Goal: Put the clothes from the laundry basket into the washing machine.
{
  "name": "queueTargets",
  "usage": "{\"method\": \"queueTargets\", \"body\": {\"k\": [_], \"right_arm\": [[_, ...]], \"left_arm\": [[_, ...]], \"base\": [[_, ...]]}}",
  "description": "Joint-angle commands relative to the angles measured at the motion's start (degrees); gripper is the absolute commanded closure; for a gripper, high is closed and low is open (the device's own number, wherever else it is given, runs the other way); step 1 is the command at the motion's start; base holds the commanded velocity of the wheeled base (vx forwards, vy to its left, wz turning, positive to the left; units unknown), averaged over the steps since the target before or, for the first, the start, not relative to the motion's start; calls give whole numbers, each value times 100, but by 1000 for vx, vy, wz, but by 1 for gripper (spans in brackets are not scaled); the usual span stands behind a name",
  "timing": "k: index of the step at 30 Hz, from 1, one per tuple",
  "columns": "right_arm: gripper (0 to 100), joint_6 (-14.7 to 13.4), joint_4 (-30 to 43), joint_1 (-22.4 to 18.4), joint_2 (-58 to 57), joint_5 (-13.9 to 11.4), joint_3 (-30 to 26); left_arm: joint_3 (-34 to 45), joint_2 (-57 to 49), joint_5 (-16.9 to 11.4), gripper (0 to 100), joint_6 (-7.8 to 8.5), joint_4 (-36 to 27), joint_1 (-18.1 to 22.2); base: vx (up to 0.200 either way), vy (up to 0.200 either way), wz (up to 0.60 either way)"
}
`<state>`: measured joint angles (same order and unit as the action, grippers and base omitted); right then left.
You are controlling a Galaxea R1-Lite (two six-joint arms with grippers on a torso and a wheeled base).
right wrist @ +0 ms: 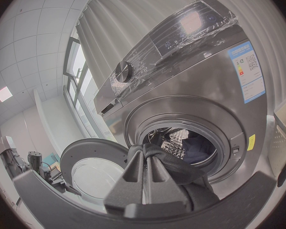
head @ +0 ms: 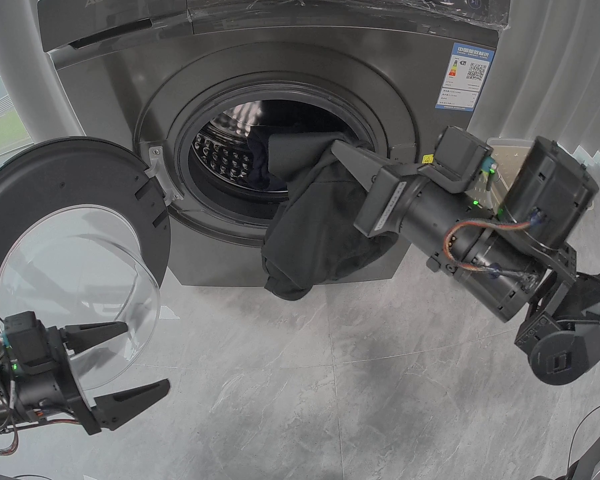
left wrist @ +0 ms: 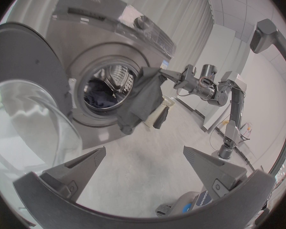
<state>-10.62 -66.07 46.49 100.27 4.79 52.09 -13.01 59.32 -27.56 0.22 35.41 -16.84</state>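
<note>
A grey front-loading washing machine (head: 260, 61) stands ahead, its round door (head: 60, 188) swung wide to the left. My right gripper (head: 340, 148) is shut on a dark grey garment (head: 313, 221) right at the drum opening; the cloth hangs down past the lower rim of the opening. The right wrist view has the garment (right wrist: 178, 170) pinched between the fingers (right wrist: 133, 172), in front of the drum. Dark blue clothing (left wrist: 98, 97) lies inside the drum (head: 240, 151). Low at the left, near the door glass, my left gripper (head: 117, 361) is open and holds nothing. The laundry basket (head: 510, 158) stands right of the machine, mostly hidden by my right arm.
Grey tiled floor (head: 327, 381) spreads in front of the machine. White curtains (head: 560, 55) hang behind and to the right. The open door juts into the space at the left, close to my left arm.
</note>
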Motion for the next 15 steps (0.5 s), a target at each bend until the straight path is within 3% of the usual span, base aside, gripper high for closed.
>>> {"method": "queueTargets", "body": {"k": [1, 15], "right_arm": [[100, -2, 77, 9, 450, -4, 398], [100, 33, 103, 0, 546, 4, 644]], "left_arm": [[-431, 1337, 58, 0, -31, 185, -523], [-1371, 2444, 14, 0, -75, 194, -654]], "base": [[0, 0, 0], [0, 0, 0]]}}
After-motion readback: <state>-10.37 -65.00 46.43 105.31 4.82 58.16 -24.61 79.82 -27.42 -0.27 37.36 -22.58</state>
